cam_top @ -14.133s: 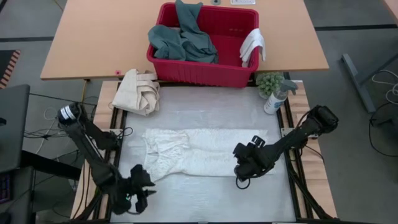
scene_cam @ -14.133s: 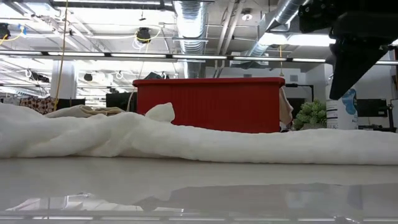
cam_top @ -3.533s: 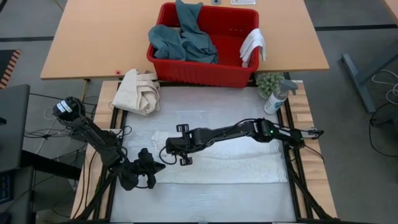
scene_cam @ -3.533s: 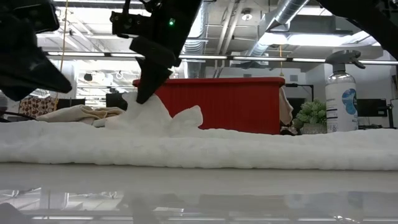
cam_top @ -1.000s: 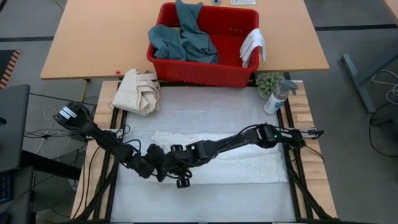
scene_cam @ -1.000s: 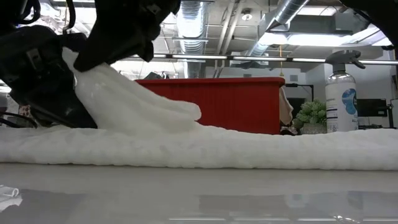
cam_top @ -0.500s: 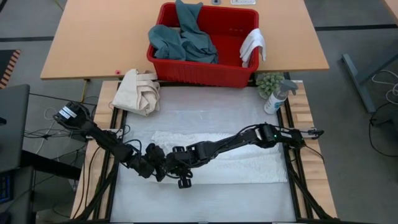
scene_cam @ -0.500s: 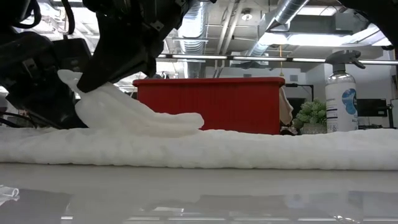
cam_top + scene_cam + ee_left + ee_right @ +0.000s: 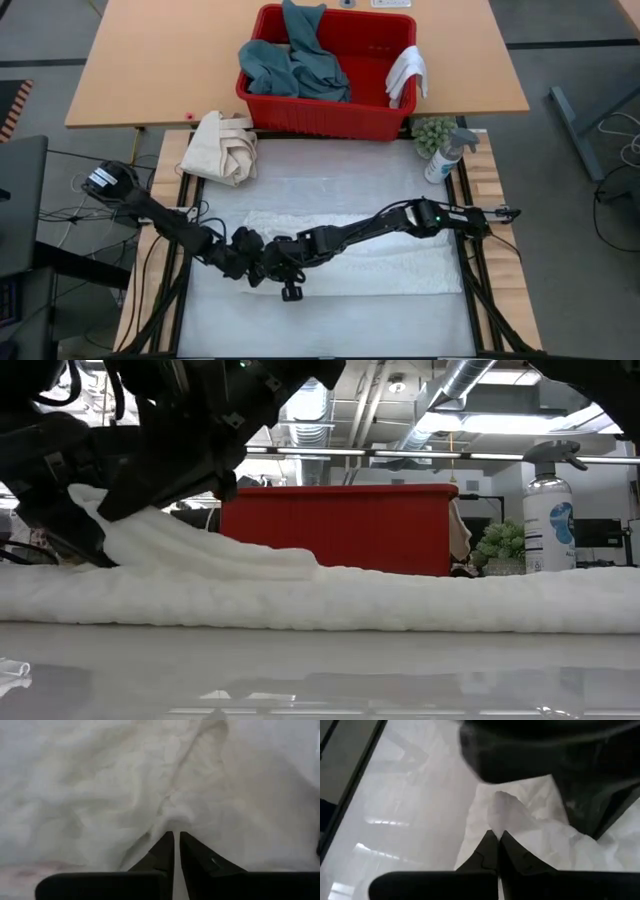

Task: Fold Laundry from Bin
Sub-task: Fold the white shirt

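A white textured towel (image 9: 380, 255) lies in a long band across the table, left to right. Both grippers meet at its left end: my left gripper (image 9: 258, 272) and my right gripper (image 9: 280, 268) are each shut on the cloth, close together. In the low view that end of the towel (image 9: 110, 530) rises as a low ramp above the flat band (image 9: 400, 600). The red bin (image 9: 330, 110) stands beyond the table's far edge, with a teal-green garment (image 9: 290, 60) in it and a small white cloth (image 9: 405, 75) draped over its right rim. My left gripper pinches a raised fold of the towel (image 9: 172, 817) between its two fingers (image 9: 162, 847), slanting down from the table's left. The cloth around the fold lies slack and wrinkled. My right gripper pinches a small peak at the towel's edge (image 9: 502, 807) between its fingers (image 9: 490, 845), slanting down from the table's right. That end is held a little above the rest of the towel.
A cream bundled canvas cloth (image 9: 225, 145) lies at the table's far left corner. A spray bottle (image 9: 445, 155) and a small green plant (image 9: 432, 130) stand at the far right corner. Bare table shows along the near edge (image 9: 330, 320).
My right gripper has sunk toward the table with the towel's left end. The raised flap, a steep peak a second ago, now lies as a low ramp stretched leftward over the flat band. The rest of the towel has stayed where it was.
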